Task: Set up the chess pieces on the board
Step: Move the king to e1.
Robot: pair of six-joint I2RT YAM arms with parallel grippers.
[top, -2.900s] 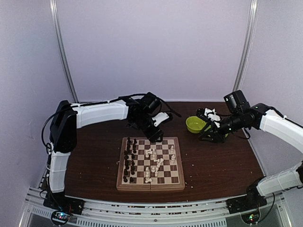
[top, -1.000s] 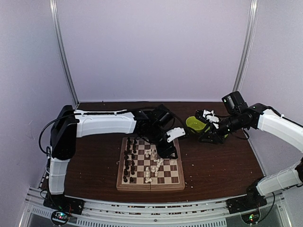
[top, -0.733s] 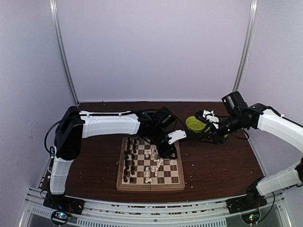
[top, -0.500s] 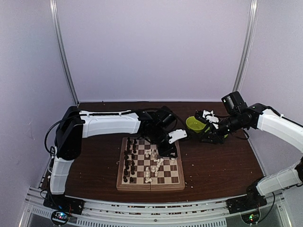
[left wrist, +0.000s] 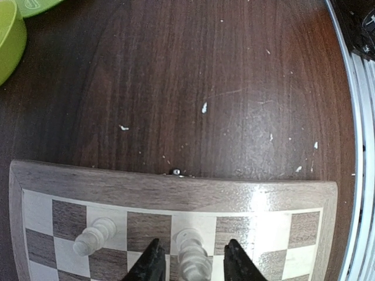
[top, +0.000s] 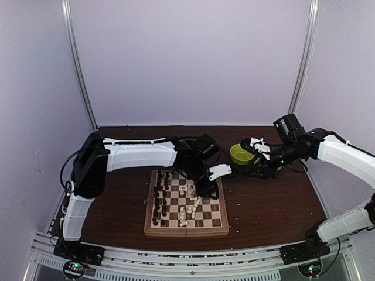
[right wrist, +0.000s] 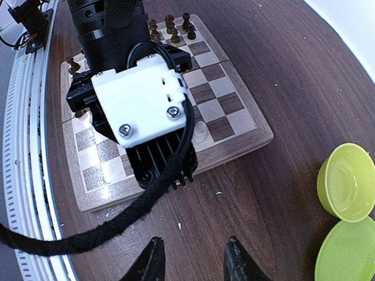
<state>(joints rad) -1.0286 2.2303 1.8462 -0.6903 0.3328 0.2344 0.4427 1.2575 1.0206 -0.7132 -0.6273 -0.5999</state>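
Note:
The board (top: pixel 186 229) lies at the table's middle. Dark chess pieces (top: pixel 159 199) stand in its two left columns, and cream ones (top: pixel 190 202) are scattered mid-board, some lying on their sides. My left gripper (top: pixel 206 188) is low over the board's right edge. In the left wrist view, the left gripper (left wrist: pixel 192 246) is open, and its jaws straddle a cream piece (left wrist: pixel 190 257) with a gap on each side. A second cream piece (left wrist: pixel 94 234) stands to the left. My right gripper (right wrist: pixel 193 241) hangs open over bare table right of the board (right wrist: pixel 234 126), holding nothing.
A green bowl (top: pixel 240 153) sits behind the board's far right corner, with a green plate (right wrist: pixel 345 257) beside it. Small white crumbs (left wrist: pixel 204 108) dot the brown table. The left arm's cable (right wrist: pixel 88 234) crosses the right wrist view. The table's near rail (left wrist: pixel 357 146) runs beside the board.
My left gripper has moved from the board's far edge to its right edge and come down around a cream piece. The right arm has barely shifted.

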